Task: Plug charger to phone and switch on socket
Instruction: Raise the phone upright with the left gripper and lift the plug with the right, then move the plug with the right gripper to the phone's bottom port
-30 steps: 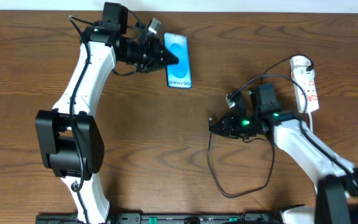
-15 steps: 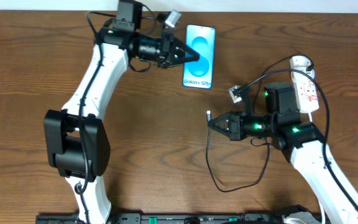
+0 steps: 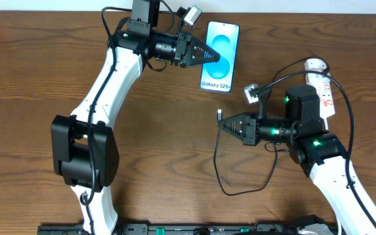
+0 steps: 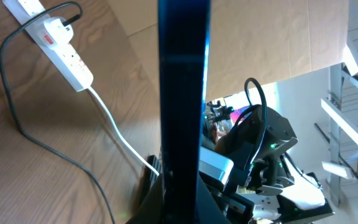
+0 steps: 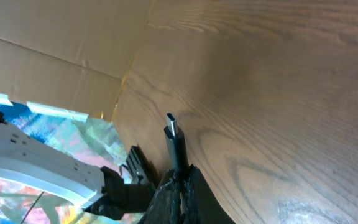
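Observation:
The phone (image 3: 222, 59), blue-teal screen with black "Galaxy S25+" text at its near end, is held above the table's far middle by my left gripper (image 3: 211, 57), shut on its left edge. In the left wrist view the phone (image 4: 184, 93) appears edge-on as a dark vertical bar between the fingers (image 4: 182, 205). My right gripper (image 3: 226, 125) is shut on the charger's black plug (image 3: 220, 114); its tip (image 5: 172, 127) sticks out past the fingers (image 5: 180, 177). The black cable (image 3: 240, 186) loops over the table. The white socket (image 3: 320, 88) lies at the far right.
The socket with its white cord also shows in the left wrist view (image 4: 64, 53), with the black cable (image 4: 48, 146) trailing across the wood. A small white camera is mounted on the right arm. The brown wooden table (image 3: 31, 78) spreads all around.
My left gripper has carried the phone to the right, lifted off the table. My right gripper has turned to point left with the charger plug and risen.

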Robot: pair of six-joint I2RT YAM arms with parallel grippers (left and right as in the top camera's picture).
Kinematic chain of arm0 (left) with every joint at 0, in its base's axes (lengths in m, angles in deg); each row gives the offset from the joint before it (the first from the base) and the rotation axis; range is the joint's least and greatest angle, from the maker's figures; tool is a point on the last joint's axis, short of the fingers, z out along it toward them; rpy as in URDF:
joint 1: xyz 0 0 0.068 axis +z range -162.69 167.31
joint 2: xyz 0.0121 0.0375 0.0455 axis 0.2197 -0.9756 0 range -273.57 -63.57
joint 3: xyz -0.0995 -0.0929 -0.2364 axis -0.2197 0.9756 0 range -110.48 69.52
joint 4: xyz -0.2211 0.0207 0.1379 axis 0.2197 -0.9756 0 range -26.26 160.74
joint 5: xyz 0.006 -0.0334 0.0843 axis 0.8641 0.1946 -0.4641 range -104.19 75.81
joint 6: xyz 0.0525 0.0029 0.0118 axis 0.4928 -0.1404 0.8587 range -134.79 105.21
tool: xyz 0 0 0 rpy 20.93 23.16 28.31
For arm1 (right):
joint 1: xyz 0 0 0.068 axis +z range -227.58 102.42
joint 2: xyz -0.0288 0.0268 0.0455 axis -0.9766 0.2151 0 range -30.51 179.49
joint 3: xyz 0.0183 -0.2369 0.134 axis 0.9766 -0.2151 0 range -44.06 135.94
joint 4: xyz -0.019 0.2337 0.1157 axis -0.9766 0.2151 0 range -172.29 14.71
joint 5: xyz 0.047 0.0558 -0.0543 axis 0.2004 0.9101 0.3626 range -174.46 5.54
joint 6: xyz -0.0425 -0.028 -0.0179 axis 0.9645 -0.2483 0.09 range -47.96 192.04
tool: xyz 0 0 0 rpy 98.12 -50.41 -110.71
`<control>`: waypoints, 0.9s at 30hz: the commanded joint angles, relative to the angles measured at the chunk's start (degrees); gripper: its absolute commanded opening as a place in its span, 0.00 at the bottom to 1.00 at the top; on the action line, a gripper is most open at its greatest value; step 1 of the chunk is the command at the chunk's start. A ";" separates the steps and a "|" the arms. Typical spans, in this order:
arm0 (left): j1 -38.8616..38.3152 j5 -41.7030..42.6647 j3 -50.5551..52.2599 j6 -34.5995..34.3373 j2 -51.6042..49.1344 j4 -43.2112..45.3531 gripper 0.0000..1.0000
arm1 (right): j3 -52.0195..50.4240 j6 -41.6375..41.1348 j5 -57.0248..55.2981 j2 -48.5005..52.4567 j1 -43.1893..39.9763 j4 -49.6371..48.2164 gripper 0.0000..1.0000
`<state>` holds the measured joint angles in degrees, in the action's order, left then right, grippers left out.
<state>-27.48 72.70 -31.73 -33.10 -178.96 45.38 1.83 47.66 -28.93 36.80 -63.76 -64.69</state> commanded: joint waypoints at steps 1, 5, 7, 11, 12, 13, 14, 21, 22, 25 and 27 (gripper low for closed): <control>0.17 3.15 -0.24 -3.08 2.05 0.90 0.07 | -0.09 -3.98 0.96 -0.79 -0.35 -2.16 0.01; 0.17 3.15 -0.24 -4.44 2.05 0.90 0.07 | -0.09 -8.76 -0.13 -0.76 -0.35 -5.62 0.01; 0.17 3.15 -0.24 -5.66 2.05 1.44 0.08 | -0.09 -11.32 -2.34 -0.76 -0.35 -5.64 0.01; 0.17 3.13 -0.24 -8.41 2.14 4.37 0.07 | -0.09 -12.57 -3.06 -0.74 -0.33 -6.29 0.01; 0.17 3.13 -0.24 -8.96 2.16 5.16 0.07 | -0.09 -13.09 -3.08 -0.74 -0.33 -6.29 0.01; 0.17 3.15 -0.24 -9.70 2.27 6.05 0.07 | -0.09 -13.55 -3.10 -0.74 -0.33 -6.38 0.01; 0.11 3.13 -0.24 -10.36 2.34 6.88 0.07 | -0.09 -13.90 -3.08 -0.72 -0.35 -6.64 0.01; -1.33 3.10 -0.24 -11.21 2.43 10.14 0.07 | -0.09 -18.12 -2.84 -0.68 -0.28 -10.10 0.01; -1.44 3.10 -0.24 -11.21 2.43 10.32 0.07 | -0.09 -18.49 -2.84 -0.66 -0.28 -10.45 0.01; -1.42 3.10 -0.24 -11.23 2.43 10.54 0.08 | -0.09 -18.51 -2.78 -0.66 -0.28 -11.21 0.01; -1.42 3.10 -0.24 -12.00 2.43 10.84 0.07 | -0.09 -18.93 -2.58 -0.66 -0.28 -11.65 0.01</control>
<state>-28.88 72.98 -31.73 -43.76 -178.96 55.43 1.83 30.33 -31.82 36.80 -63.76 -75.83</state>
